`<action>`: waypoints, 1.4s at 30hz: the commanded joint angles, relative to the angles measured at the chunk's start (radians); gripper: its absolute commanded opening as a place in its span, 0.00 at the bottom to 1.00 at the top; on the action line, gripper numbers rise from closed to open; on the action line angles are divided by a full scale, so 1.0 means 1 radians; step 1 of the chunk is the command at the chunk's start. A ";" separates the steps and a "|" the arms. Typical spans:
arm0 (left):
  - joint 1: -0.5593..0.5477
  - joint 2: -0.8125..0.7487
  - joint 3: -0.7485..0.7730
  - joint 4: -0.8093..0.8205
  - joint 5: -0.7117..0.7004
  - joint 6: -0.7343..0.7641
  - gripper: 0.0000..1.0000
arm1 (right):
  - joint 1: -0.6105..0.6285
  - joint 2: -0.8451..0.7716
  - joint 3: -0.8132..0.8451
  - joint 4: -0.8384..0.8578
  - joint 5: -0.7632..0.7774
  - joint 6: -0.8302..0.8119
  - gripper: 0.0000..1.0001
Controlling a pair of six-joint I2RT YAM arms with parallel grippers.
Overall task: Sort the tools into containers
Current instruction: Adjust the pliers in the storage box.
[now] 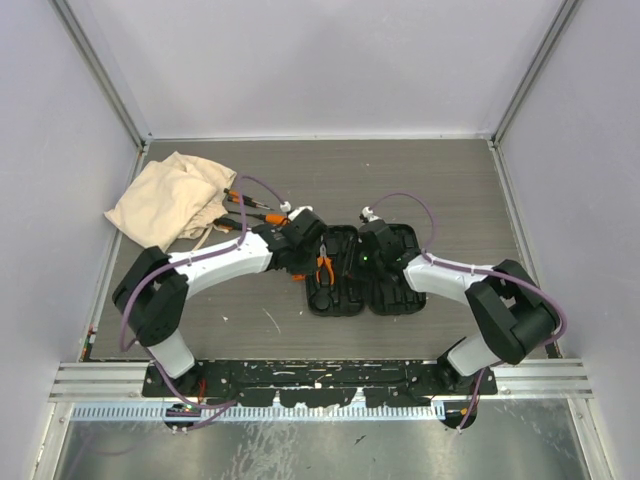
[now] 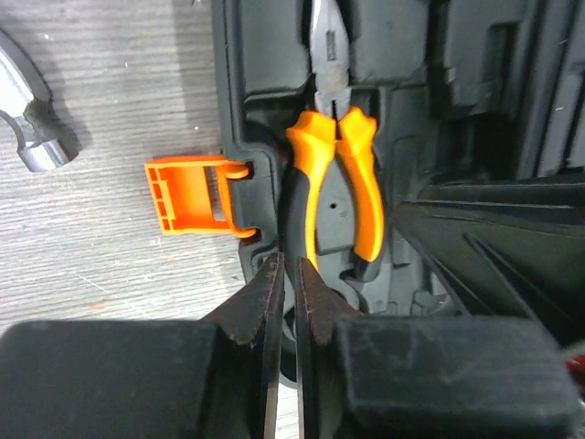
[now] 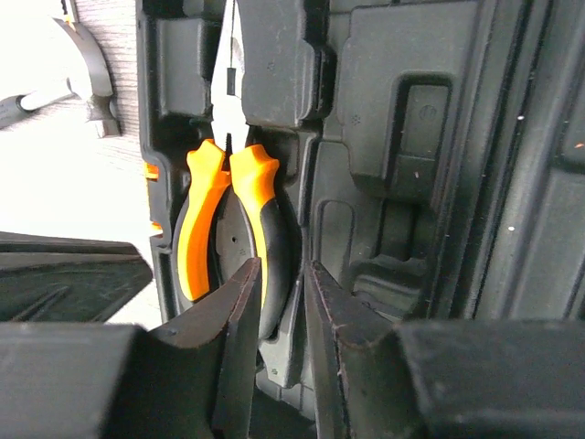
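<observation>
Pliers (image 2: 343, 192) seated in the moulded recess of the open case (image 1: 340, 300) on the tabletop (image 1: 450, 190), handles toward the arms, hence both approach there: left gripper (image 2: 291, 270) all but closed, right gripper (image 3: 279, 274) slightly apart, any grip unclear.

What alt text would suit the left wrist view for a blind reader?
Long-nose pliers with orange-and-black handles lie in a moulded recess of a black plastic tool case, with the left gripper nearly closed at their near end. An orange plastic latch juts from the case's edge, and a steel hammer head shows upper left.
</observation>
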 commanded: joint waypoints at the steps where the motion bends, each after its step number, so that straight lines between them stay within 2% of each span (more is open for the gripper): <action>1: -0.010 0.026 0.062 -0.034 -0.002 0.005 0.09 | -0.004 0.005 0.008 0.072 -0.045 -0.010 0.31; 12: -0.024 0.052 0.081 -0.049 -0.007 -0.002 0.07 | -0.006 0.050 0.023 0.073 -0.073 -0.022 0.27; 23: -0.042 0.091 0.109 -0.074 -0.026 0.000 0.10 | -0.007 0.072 0.023 0.068 -0.077 -0.024 0.27; 42: -0.046 0.166 0.133 -0.158 -0.059 -0.016 0.04 | -0.006 0.087 0.020 0.068 -0.080 -0.016 0.26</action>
